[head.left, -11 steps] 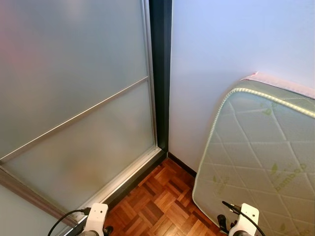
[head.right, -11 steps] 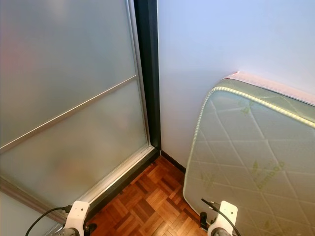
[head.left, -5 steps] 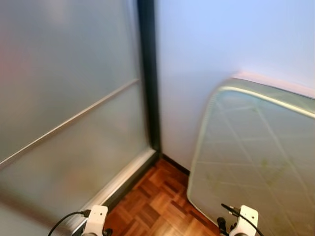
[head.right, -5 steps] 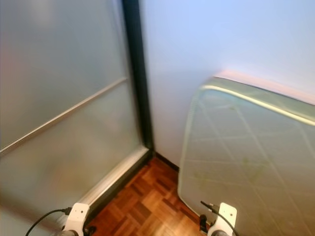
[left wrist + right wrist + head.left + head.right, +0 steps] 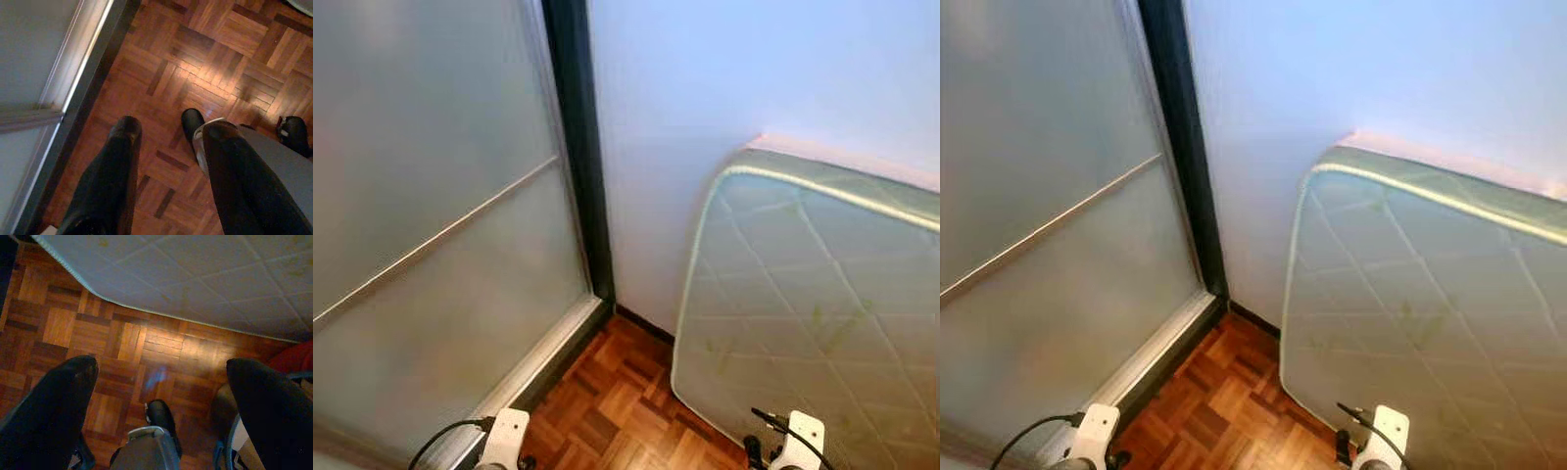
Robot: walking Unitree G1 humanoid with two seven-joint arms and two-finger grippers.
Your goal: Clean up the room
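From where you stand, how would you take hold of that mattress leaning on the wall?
Probably by the near upright edge of the mattress, coming from the bare parquet floor on its left. It stands on its side, its back against the wall, so that rounded edge looks like the only free part; one pair of fingers seems too small.

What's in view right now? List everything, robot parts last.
Mattress: one, white quilted with green trim, standing on edge against the wall, on the right.
Sliding door: one, frosted glass, dark frame, on the left.
Wall: one, pale, behind the mattress.
Parquet floor: brown wood, in the corner.
Red object: one, partly seen on the floor; unclear what.
Left gripper: black fingers apart, over the floor.
Right gripper: black fingers apart, near the mattress edge.
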